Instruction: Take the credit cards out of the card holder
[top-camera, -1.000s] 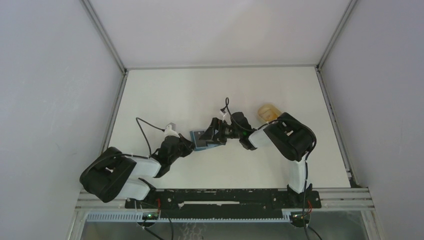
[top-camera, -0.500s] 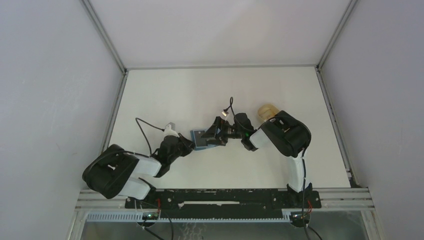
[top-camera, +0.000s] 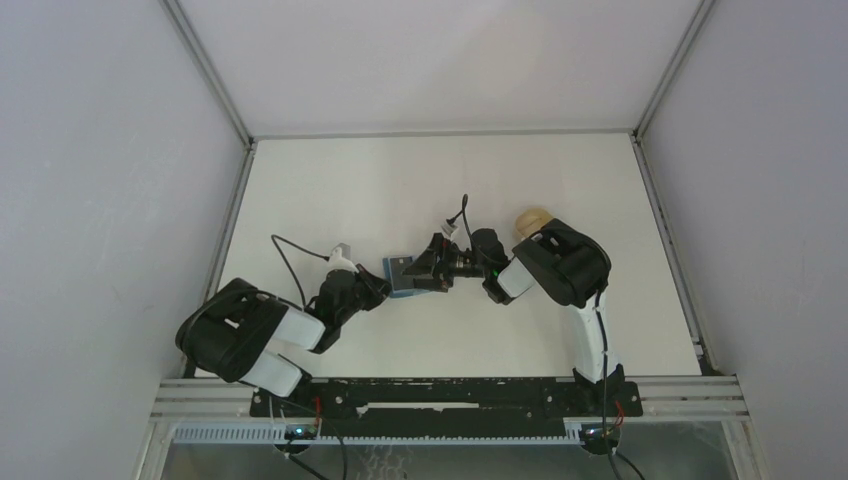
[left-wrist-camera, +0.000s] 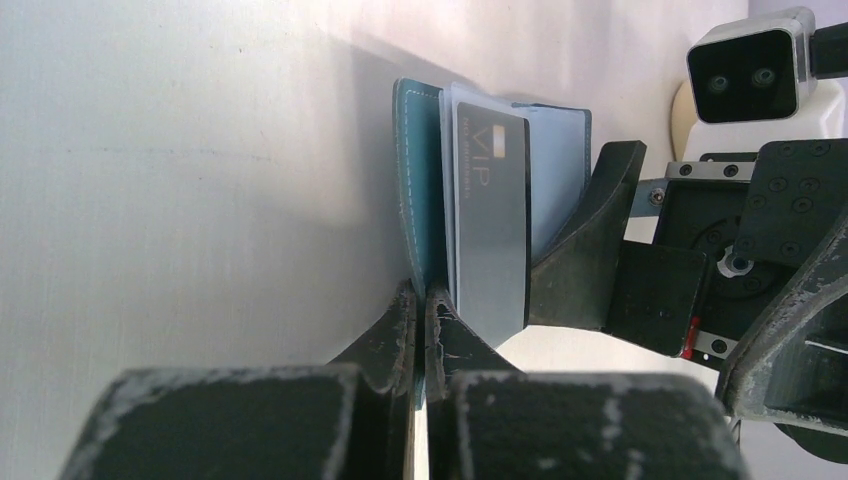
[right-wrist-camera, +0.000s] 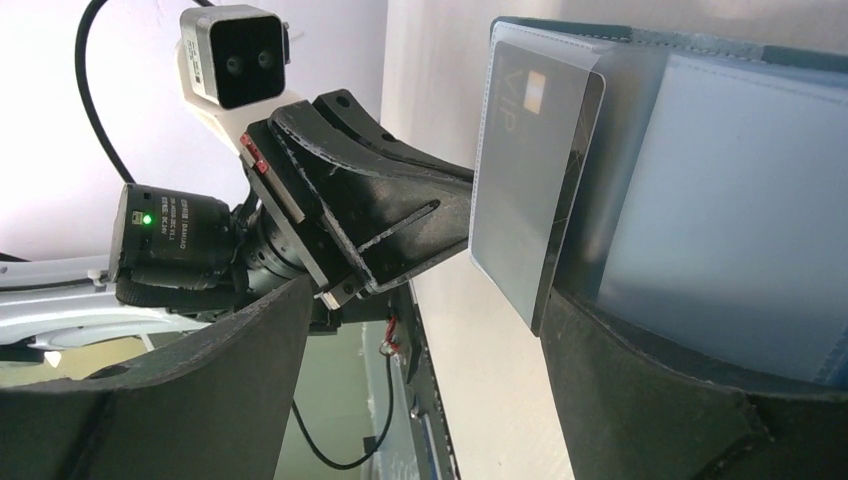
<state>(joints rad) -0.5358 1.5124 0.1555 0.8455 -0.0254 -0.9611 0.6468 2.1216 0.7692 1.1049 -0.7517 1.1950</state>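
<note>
The teal card holder (top-camera: 399, 275) stands open like a book between my two grippers. In the left wrist view my left gripper (left-wrist-camera: 421, 300) is shut on the edge of the holder's teal cover (left-wrist-camera: 414, 170). A dark card marked VIP (left-wrist-camera: 490, 230) sticks out of a clear pocket. In the right wrist view my right gripper (right-wrist-camera: 430, 300) is open. Its right finger (right-wrist-camera: 680, 390) lies against the holder's pale pockets (right-wrist-camera: 720, 200) at the lower corner of the dark card (right-wrist-camera: 525, 180). Its other finger is apart from the card. No other card shows.
A pale tan rounded object (top-camera: 531, 218) sits on the white table (top-camera: 400, 180) just behind my right arm. Grey walls close the left, right and back sides. The metal base rail (top-camera: 450, 392) runs along the near edge.
The right arm's elbow has swung a little to the left and the left arm's elbow a little to the right. Both grippers and the holder have stayed in nearly the same place.
</note>
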